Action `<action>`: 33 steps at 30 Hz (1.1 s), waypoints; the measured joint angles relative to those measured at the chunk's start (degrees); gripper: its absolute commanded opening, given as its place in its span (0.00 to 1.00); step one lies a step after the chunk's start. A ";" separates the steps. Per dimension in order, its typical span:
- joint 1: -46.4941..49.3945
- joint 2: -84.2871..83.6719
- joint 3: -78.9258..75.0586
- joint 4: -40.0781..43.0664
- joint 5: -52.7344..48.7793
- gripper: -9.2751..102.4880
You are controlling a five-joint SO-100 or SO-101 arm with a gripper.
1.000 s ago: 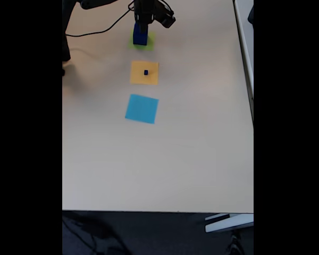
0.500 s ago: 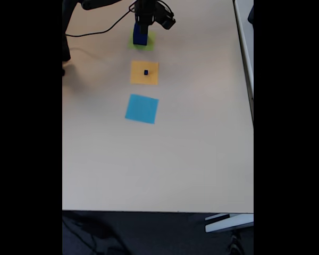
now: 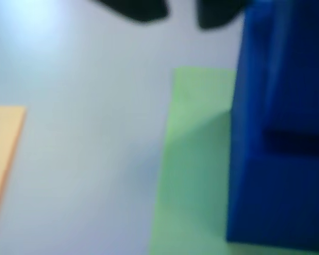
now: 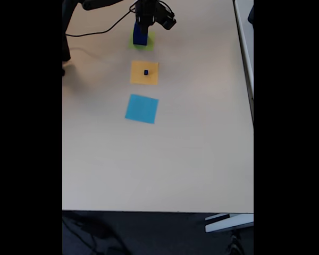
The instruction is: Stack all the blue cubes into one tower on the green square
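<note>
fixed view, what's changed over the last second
Almost nothing. The gripper still hangs right over the stack of blue cubes on the green square, perhaps shifted slightly; it does not hold the stack. The tiny blue cube stays on the orange square, and the light-blue square stays bare.

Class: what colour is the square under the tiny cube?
Orange square; the tiny cube shows best in the fixed view.

In the fixed view, stacked navy-blue cubes [image 4: 140, 35] stand on the lime-green paper square [image 4: 149, 41] at the desk's [image 4: 191, 149] far end, the orange paper square [image 4: 144, 78] carrying a tiny navy cube [image 4: 146, 72] nearer, the light-blue paper square [image 4: 142, 108] nearest.
</note>
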 measured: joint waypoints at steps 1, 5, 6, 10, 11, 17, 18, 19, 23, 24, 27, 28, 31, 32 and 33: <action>-0.18 -0.18 0.00 -0.09 0.09 0.08; -0.35 -0.18 0.00 -0.09 0.09 0.08; -0.35 -0.18 0.00 -0.09 0.09 0.08; -0.35 -0.18 0.00 -0.09 0.09 0.08; -0.35 -0.18 0.00 -0.09 0.09 0.08; -0.26 -0.18 0.00 -0.09 -0.35 0.08; -0.18 -0.18 0.00 -0.09 -0.44 0.08; -0.09 -0.18 0.00 0.09 -0.70 0.08; 0.18 -0.18 0.00 0.44 -1.41 0.08; 0.18 -0.18 0.00 0.44 -1.41 0.08; 0.18 -0.18 0.00 0.44 -1.41 0.08; 0.18 -0.18 0.00 0.44 -1.41 0.08; 0.18 -0.18 0.00 0.44 -1.41 0.08; 0.18 -0.18 0.00 0.44 -1.41 0.08; 0.18 -0.18 0.00 0.44 -1.41 0.08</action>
